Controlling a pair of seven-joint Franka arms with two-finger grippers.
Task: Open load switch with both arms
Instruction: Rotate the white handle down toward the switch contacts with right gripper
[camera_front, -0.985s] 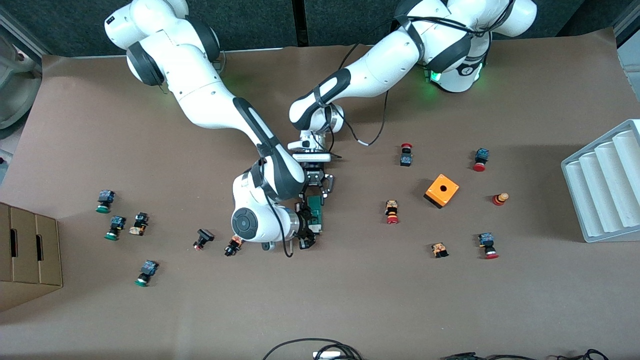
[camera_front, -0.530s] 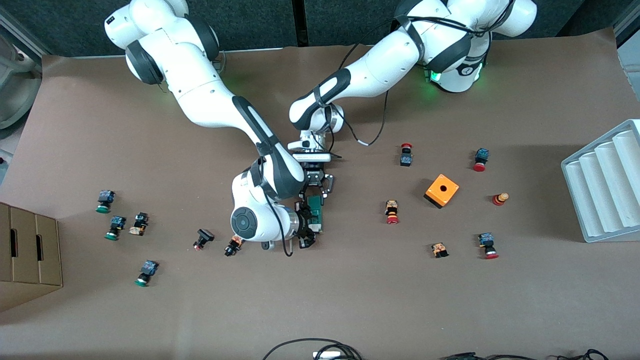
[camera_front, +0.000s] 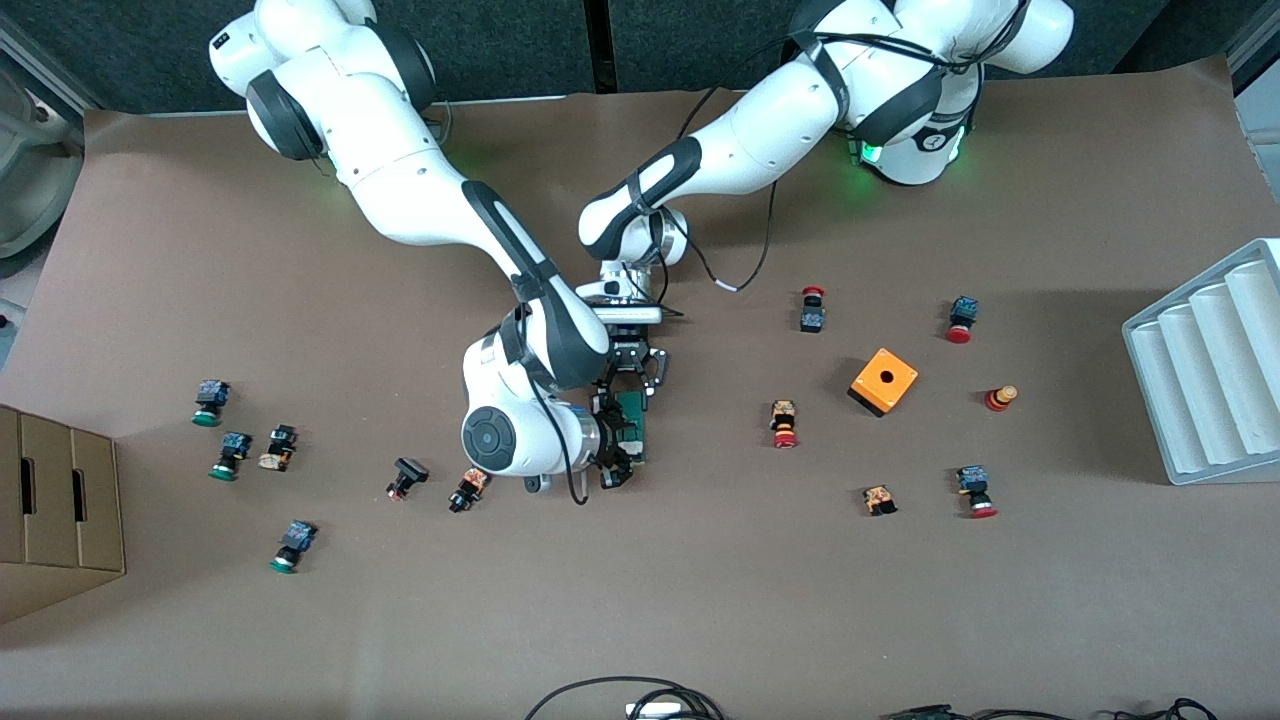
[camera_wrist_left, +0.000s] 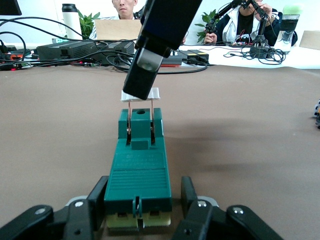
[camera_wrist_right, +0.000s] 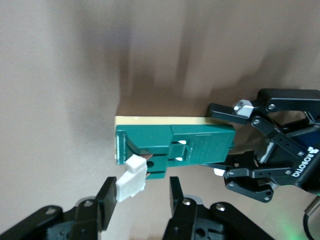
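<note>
The dark green load switch (camera_front: 632, 425) lies flat mid-table. My left gripper (camera_front: 637, 385) reaches in from the end of the switch farther from the front camera. The left wrist view shows this gripper (camera_wrist_left: 142, 192) shut on the switch body (camera_wrist_left: 139, 165). My right gripper (camera_front: 610, 445) is over the other end, fingers apart. The switch's white piece (camera_wrist_right: 131, 182) stands lifted off the body on thin copper blades. It rests against one right fingertip (camera_wrist_right: 107, 200), with a gap to the other. The right gripper (camera_wrist_right: 141, 197) is open.
An orange cube with a hole (camera_front: 883, 380) and several small push buttons (camera_front: 785, 423) lie toward the left arm's end. More buttons (camera_front: 230, 455) and a cardboard box (camera_front: 55, 500) are toward the right arm's end. A white ribbed rack (camera_front: 1210, 370) sits at the table's edge.
The right arm's wrist has shifted slightly away from the front camera, over the switch. The left arm and the switch body have stayed put.
</note>
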